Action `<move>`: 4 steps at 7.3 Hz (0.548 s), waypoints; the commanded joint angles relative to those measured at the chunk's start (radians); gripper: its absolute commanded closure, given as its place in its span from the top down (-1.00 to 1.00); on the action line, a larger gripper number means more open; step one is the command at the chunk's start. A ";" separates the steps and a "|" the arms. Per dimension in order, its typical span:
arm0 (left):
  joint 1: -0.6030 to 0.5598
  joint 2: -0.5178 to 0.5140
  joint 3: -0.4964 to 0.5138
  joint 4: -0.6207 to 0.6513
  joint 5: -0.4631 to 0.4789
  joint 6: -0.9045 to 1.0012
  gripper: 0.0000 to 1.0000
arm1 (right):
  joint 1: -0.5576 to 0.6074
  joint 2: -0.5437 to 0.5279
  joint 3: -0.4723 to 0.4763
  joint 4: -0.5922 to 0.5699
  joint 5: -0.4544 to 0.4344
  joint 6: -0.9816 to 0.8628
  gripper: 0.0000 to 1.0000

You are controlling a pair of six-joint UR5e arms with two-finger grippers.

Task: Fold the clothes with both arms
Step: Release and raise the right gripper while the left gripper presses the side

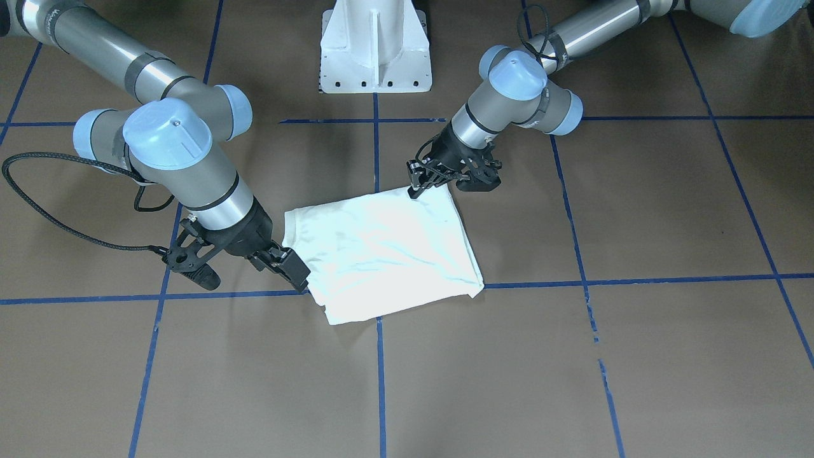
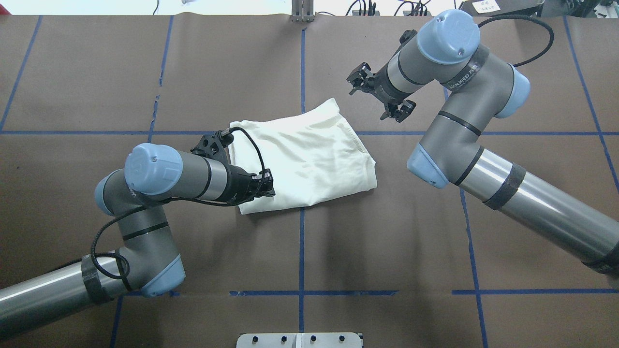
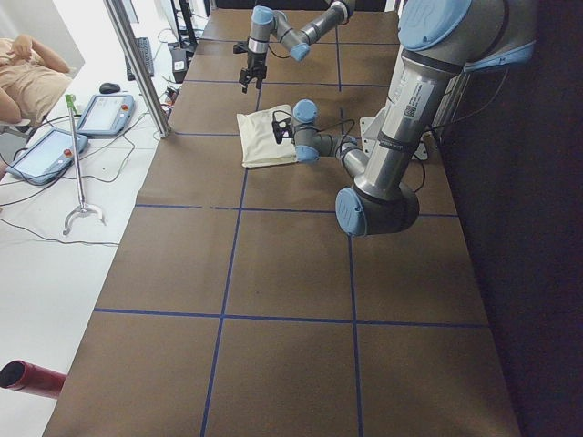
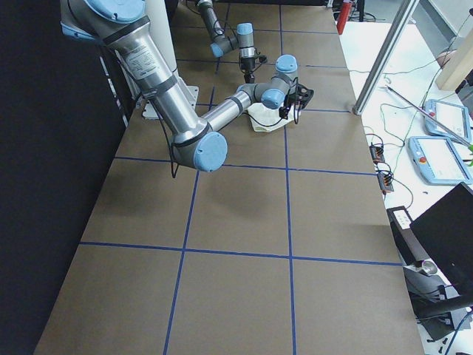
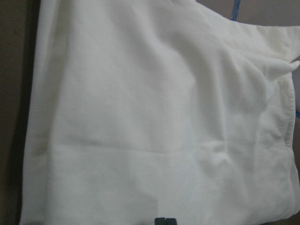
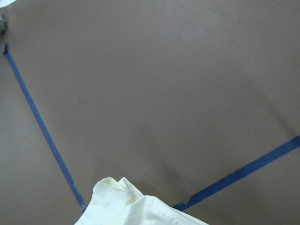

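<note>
**Cream shirt (image 1: 381,248) lying folded between two pincers: where the fold is at risk**

Left pincer (image 1: 416,184): its fingertips are showing pressed together in its own wrist view. They are moving near the shirt corner nearest the robot. Whether any cloth is being pinched between them cannot be told.

Right pincer (image 1: 294,272): it is sitting just beside the opposite, far corner. Only that corner and bare table are showing in its wrist view, but the pincer is open and holding nothing.

The shirt is lying plain side up as a folded, slightly skewed rectangle in the middle of the brown table (image 1: 572,356). It is covering the crossing of two blue tape lines (image 1: 636,280). Wrinkles are running across the top layer, and the far corner is bunching up.

Probable hazards:
- The left pincer, if it is catching one layer only, would be peeling the fold open on lifting.
- The right pincer, standing off the edge, could be closing on nothing or shoving the bunched corner inward.
- Two arms pulling unevenly would be skewing the rectangle further.
- The wrinkles would be getting trapped in any next fold.
</note>
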 commanded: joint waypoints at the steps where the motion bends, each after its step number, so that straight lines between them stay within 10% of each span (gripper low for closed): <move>1: 0.011 0.052 -0.042 0.008 0.026 0.004 -1.00 | 0.000 -0.001 0.002 0.000 0.000 0.000 1.00; 4: 0.016 0.108 -0.059 0.009 0.028 0.005 -1.00 | 0.000 -0.001 0.014 -0.003 -0.001 0.000 1.00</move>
